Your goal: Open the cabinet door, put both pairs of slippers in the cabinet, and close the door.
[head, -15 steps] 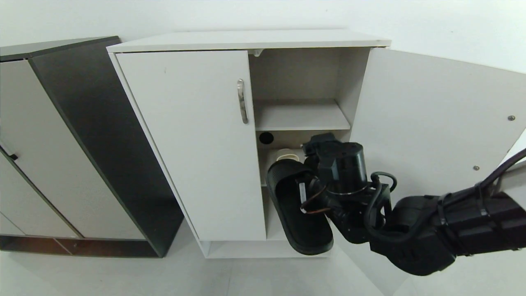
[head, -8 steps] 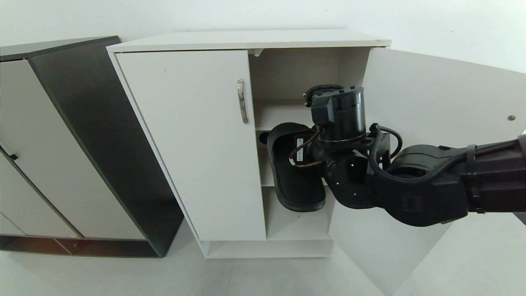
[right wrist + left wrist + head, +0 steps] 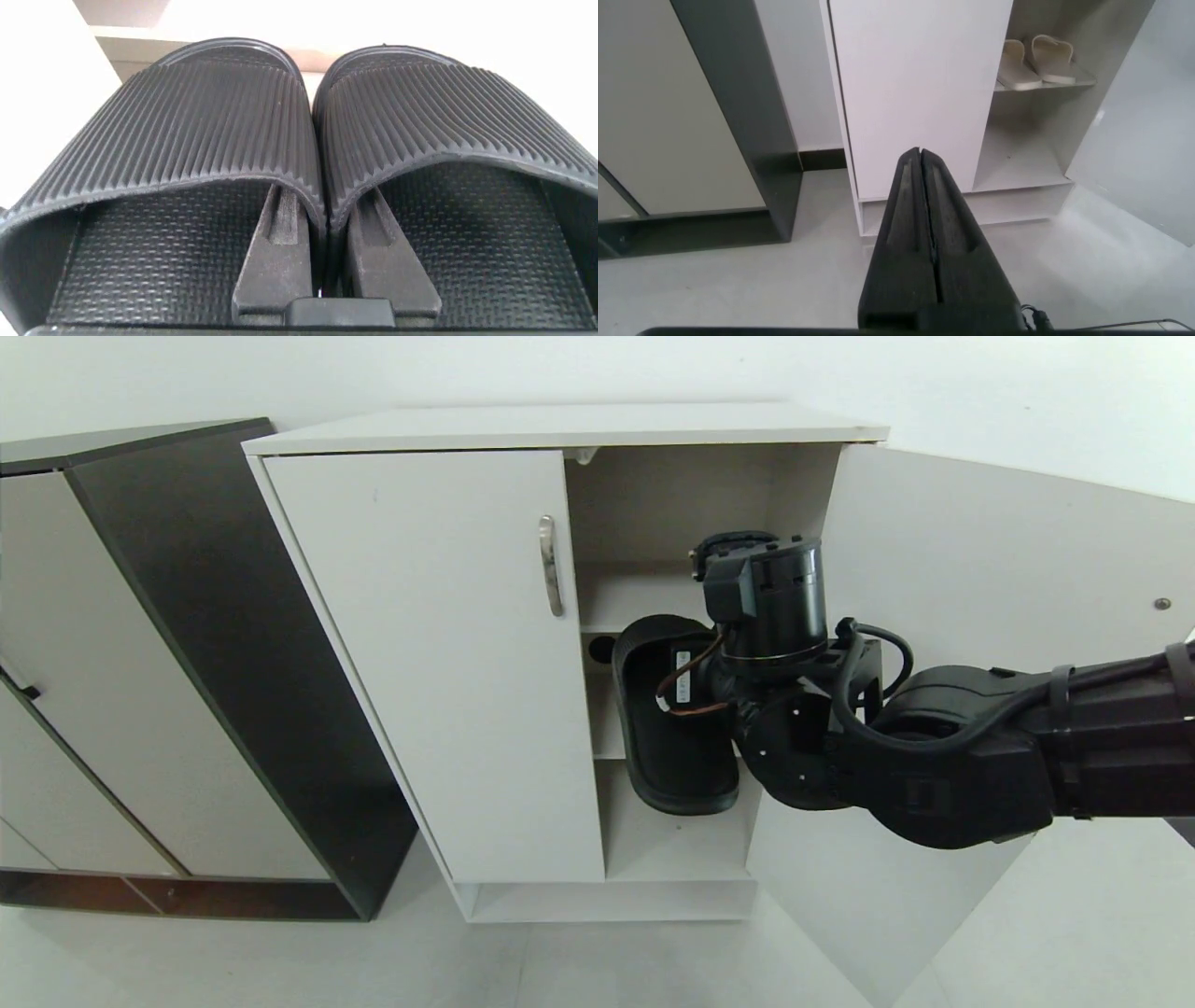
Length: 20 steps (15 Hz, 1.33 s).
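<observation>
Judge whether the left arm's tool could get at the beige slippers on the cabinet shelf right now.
Probably not. The right arm, holding the black slippers, fills the open half in front of the beige slippers, and the closed left door faces the left tool.
</observation>
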Motion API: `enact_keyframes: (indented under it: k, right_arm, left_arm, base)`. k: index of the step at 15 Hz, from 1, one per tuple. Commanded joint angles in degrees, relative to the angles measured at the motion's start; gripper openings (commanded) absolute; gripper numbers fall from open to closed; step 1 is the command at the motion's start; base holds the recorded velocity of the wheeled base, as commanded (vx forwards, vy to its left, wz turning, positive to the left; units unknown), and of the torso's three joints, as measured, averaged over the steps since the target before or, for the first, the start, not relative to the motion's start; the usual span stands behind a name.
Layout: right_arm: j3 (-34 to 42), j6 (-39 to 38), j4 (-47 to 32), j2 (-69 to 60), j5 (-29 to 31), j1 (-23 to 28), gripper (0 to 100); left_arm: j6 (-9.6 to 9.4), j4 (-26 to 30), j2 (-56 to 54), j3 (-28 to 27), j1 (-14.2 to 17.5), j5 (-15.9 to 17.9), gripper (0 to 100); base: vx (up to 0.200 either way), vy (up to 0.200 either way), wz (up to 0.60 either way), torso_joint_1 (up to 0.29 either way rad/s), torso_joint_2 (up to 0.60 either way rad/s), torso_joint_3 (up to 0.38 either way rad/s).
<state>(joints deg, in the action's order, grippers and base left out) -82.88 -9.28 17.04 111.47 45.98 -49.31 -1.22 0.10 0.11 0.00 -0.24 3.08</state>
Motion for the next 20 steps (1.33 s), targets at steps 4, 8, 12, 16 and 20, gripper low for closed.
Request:
enact_keyframes:
  k: [4,8,12,16,20]
  right_arm:
    - [-0.08,0.05,0.10,0.77,-0.19,0.36,0]
    - [-0.17,0.05,0.18,1.12,-0.19,0.36,0]
    - [-0.17,-0.13,0.27,1.12,-0.19,0.09,0]
    - [0.97,-0.13,0.45,0.85,-0.02,-0.44,0]
    - [1.06,-0.48,1.41,2.17,-1.25,0.00,0]
  left_arm:
    - [-0.01,-0.01,0.07,0.00,-0.02,0.08,0]
    - [-0.01,-0.01,0.07,0.00,-0.02,-0.01,0]
    - [-0.01,-0.01,0.07,0.00,-0.02,-0.01,0]
    - [-0.19,-0.01,0.07,0.00,-0.02,0.08,0]
    - [-0.19,-0.01,0.07,0.00,-0.02,0.08,0]
  base:
    - [0.200,0.000,0.00,-0.005,0.00,0.005]
    - [0.200,0.000,0.00,0.000,0.00,0.002]
    - [0.200,0.000,0.00,0.001,0.00,0.008]
    - [0.050,0.000,0.00,-0.002,0.00,0.001]
    - [0.000,0.000,0.00,0.000,0.00,0.000]
